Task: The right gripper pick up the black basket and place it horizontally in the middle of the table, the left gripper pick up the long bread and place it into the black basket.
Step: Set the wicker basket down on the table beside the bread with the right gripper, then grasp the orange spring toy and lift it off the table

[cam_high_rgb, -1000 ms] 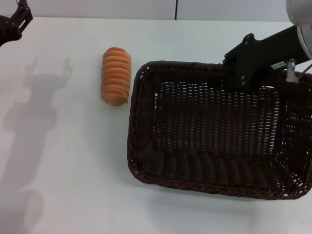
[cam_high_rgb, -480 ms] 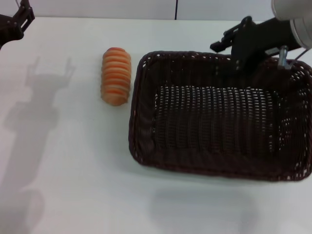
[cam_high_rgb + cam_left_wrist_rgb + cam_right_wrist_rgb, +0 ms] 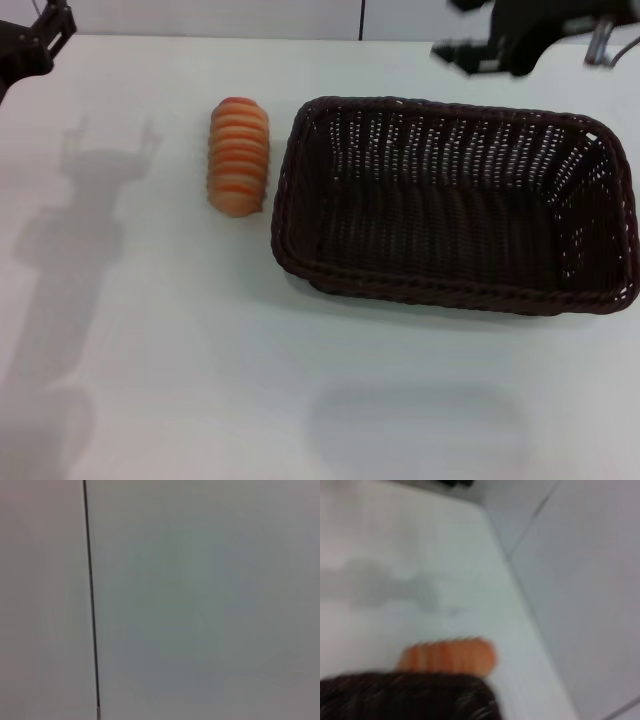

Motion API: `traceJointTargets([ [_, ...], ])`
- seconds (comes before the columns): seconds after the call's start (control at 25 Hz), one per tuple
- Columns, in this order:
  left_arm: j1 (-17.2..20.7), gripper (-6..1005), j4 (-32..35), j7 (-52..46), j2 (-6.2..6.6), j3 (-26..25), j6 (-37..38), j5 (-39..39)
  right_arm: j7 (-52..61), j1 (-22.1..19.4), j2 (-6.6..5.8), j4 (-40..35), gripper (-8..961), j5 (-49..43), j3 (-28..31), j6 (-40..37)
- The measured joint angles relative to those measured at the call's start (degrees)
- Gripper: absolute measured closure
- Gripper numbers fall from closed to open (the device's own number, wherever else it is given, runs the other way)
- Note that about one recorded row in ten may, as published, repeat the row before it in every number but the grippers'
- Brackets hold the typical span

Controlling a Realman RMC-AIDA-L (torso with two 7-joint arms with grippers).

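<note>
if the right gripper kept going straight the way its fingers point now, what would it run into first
Probably nothing. The right gripper, open above the far rim of the black basket, points toward the robot's left over bare table. The long bread sits nearer the robot, seemingly off that line; depth is unclear.

head overhead, right wrist shares long bread [image 3: 238,156]

You see the black basket [image 3: 450,205] resting flat on the white desk [image 3: 200,380], right of frame centre, its long side running left to right and its opening facing up. It is dark woven wicker with openwork walls and a braided rim. Just beside its left end, not touching it, lies the long bread [image 3: 238,156], orange-tan with crosswise ridges, pointing up-frame.
</note>
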Motion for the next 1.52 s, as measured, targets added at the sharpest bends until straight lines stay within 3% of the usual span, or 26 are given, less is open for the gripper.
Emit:
traceJointTargets([
  [0.08,-0.06,139,0.87,0.00,-0.01,-0.06,1.79,0.00,7.05,-3.32,0.06,5.61,468,-0.07,0.56,-2.19],
  [0.12,-0.22,139,1.74,-0.01,-0.02,-0.21,3.44,0.00,11.99,-8.77,0.16,11.39,468,-0.06,0.69,-5.70],
  [0.16,-0.35,139,2.36,-0.02,-0.03,-0.28,4.57,0.01,11.99,-8.77,0.16,11.39,468,-0.06,0.69,-5.70],
  [0.28,-1.36,139,5.47,-0.56,0.01,-2.05,10.93,0.02,15.67,-20.17,0.40,18.33,468,2.08,-0.46,-15.18],
  [0.4,-2.66,139,8.56,-0.80,-0.01,-4.91,17.83,0.02,15.76,-31.63,0.39,20.99,468,8.69,-1.81,-24.52],
  [0.52,-5.45,139,10.94,-2.41,-0.03,-9.49,26.80,0.12,15.41,-39.18,0.39,20.26,468,14.75,-2.09,-30.69],
  [0.68,-11.34,138,12.27,-4.95,0.03,-16.46,39.07,0.63,12.75,-44.62,0.53,18.00,468,16.86,-4.19,-34.75],
  [0.72,-14.65,138,12.57,-5.67,-0.02,-20.17,44.88,0.86,11.40,-45.85,0.54,17.35,469,17.43,-5.20,-35.90],
  [0.88,-19.02,138,13.28,-8.38,0.00,-23.65,51.12,3.67,6.95,-49.69,0.55,15.56,469,19.16,-8.14,-39.14],
  [1.04,-22.67,139,15.41,-13.01,-0.09,-24.72,55.16,10.75,6.18,-52.76,0.53,14.72,469,19.23,-8.34,-41.26],
  [1.16,-24.32,139,16.26,-14.69,-0.10,-24.68,56.07,13.43,3.07,-57.29,0.59,14.48,469,20.40,-9.53,-48.47],
  [1.32,-26.48,138,16.33,-15.87,-0.03,-25.40,58.23,14.10,-7.72,-62.82,0.59,14.20,469,25.62,-11.58,-57.15],
  [1.52,-31.49,138,16.30,-18.38,-0.03,-26.44,65.67,19.38,-20.57,-64.97,0.53,11.87,469,35.22,-10.36,-59.31],
])
